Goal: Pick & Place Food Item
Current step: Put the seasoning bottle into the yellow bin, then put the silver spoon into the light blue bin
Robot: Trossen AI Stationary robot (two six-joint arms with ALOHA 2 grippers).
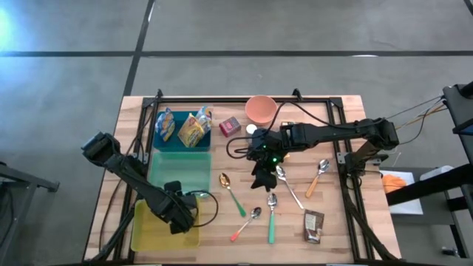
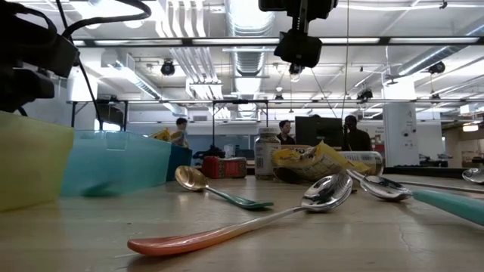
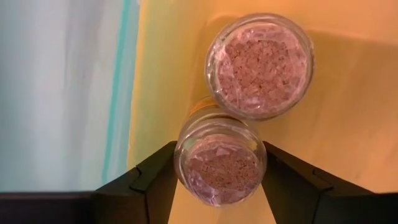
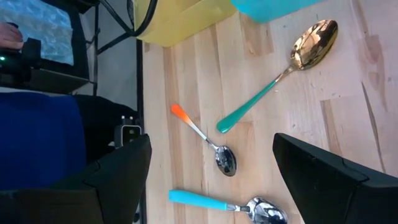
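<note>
Two clear jars of pinkish-brown granules show from above in the left wrist view, inside the yellow bin (image 3: 348, 118). One jar (image 3: 260, 65) stands free on the bin's floor. The other jar (image 3: 219, 171) sits between the fingers of my left gripper (image 3: 219, 155), which points straight down into the yellow bin (image 1: 151, 233) at the table's near left (image 1: 177, 214). My right gripper (image 4: 211, 168) hangs open above the table's middle (image 1: 260, 174), over the spoons, holding nothing. My left gripper has the nearer jar between its two fingers, one on each side of its round wall (image 3: 180, 163). The fingers come from above, pointing down. The jar is upright. Whether its base rests on the bin's floor is hidden by the jar itself.
Beyond the yellow bin lie a pale green bin (image 1: 179, 170) and a teal bin (image 1: 181, 140) with snack bags. A pink bowl (image 1: 261, 109), a red packet (image 1: 230, 126), a brown packet (image 1: 313, 225) and several spoons (image 1: 233, 193) lie on the table's middle and right.
</note>
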